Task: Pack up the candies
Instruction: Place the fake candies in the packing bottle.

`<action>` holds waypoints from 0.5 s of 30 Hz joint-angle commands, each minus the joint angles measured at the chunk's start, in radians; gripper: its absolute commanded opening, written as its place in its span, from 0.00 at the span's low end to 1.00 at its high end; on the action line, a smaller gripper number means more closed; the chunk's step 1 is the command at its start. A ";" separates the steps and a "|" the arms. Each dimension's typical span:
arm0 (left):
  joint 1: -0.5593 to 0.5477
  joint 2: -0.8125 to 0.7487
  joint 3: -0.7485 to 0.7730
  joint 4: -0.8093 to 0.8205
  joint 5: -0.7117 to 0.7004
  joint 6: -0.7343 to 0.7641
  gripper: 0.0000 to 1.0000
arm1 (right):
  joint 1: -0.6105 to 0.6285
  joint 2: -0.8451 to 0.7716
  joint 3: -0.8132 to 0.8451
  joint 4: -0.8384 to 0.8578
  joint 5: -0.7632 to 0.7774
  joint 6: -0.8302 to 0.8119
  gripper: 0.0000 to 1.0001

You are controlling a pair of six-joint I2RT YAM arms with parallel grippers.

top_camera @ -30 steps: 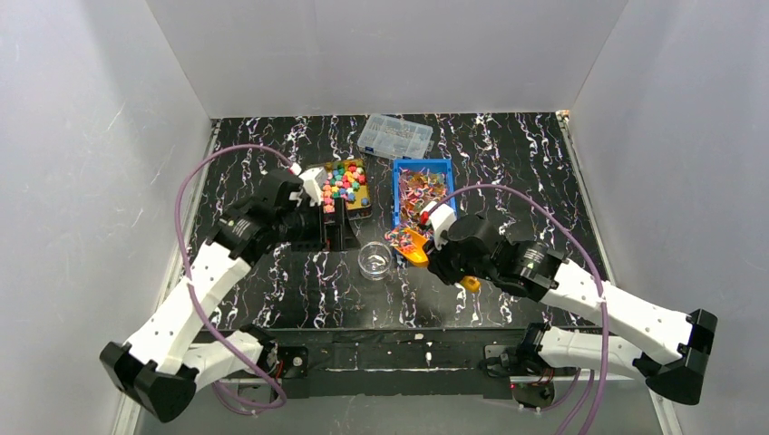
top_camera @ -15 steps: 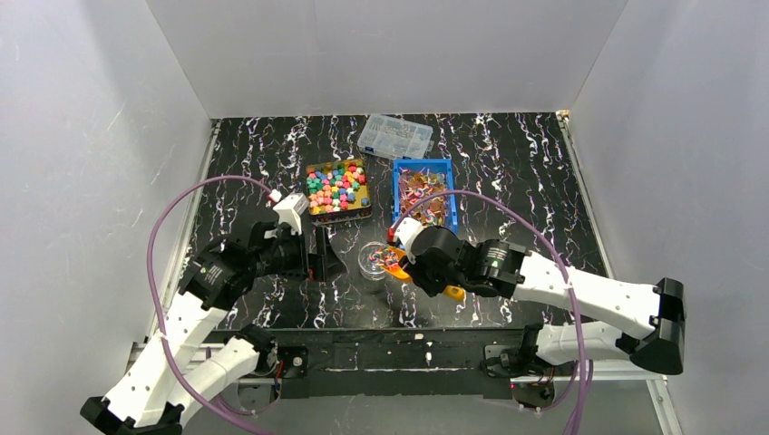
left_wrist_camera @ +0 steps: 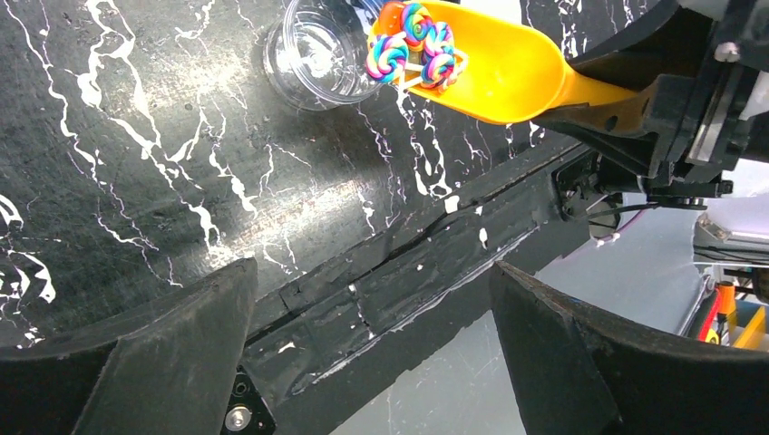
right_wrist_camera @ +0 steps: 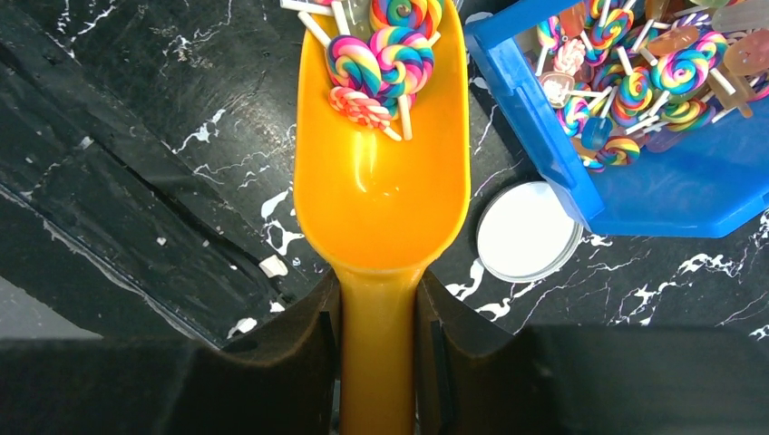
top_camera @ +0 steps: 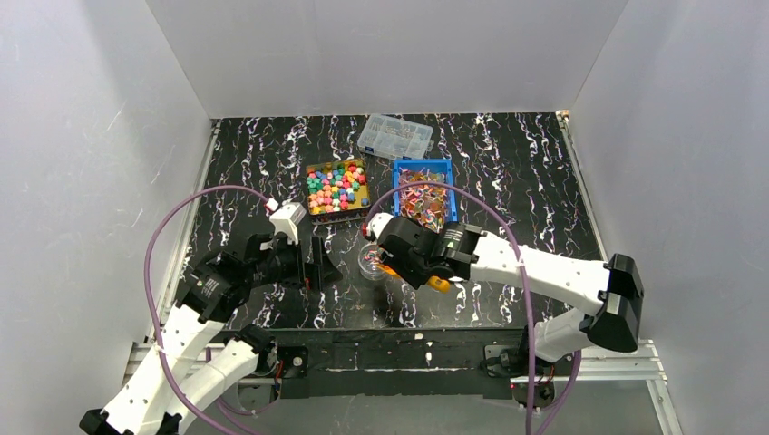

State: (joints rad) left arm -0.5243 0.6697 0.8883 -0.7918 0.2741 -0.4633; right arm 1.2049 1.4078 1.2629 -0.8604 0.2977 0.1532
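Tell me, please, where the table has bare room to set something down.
Bare tabletop lies right of the blue bin, toward the right wall, and left of the candy tray. It is crowded around the clear cup, where the left gripper and the scoop in the right gripper are.

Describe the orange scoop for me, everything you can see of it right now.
The scoop looks like glossy orange plastic: a deep rounded bowl narrowing into a straight handle. The right gripper clamps that handle from both sides. A small cluster of rainbow swirl lollipops on white sticks sits at the bowl's front lip; the rest of the bowl is bare. That lip lies at the rim of the clear cup; whether it touches the cup I cannot tell.
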 commanded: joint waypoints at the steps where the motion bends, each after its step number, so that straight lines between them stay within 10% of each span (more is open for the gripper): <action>1: 0.007 -0.015 -0.016 0.001 -0.007 0.037 0.98 | 0.004 0.036 0.084 -0.061 0.034 0.002 0.01; 15: 0.007 -0.019 -0.050 0.021 0.013 0.066 0.98 | -0.010 0.214 0.214 -0.193 0.076 0.006 0.01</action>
State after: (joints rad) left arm -0.5243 0.6605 0.8562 -0.7834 0.2741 -0.4221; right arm 1.2034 1.5898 1.4002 -1.0008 0.3408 0.1539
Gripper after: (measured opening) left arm 0.983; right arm 0.363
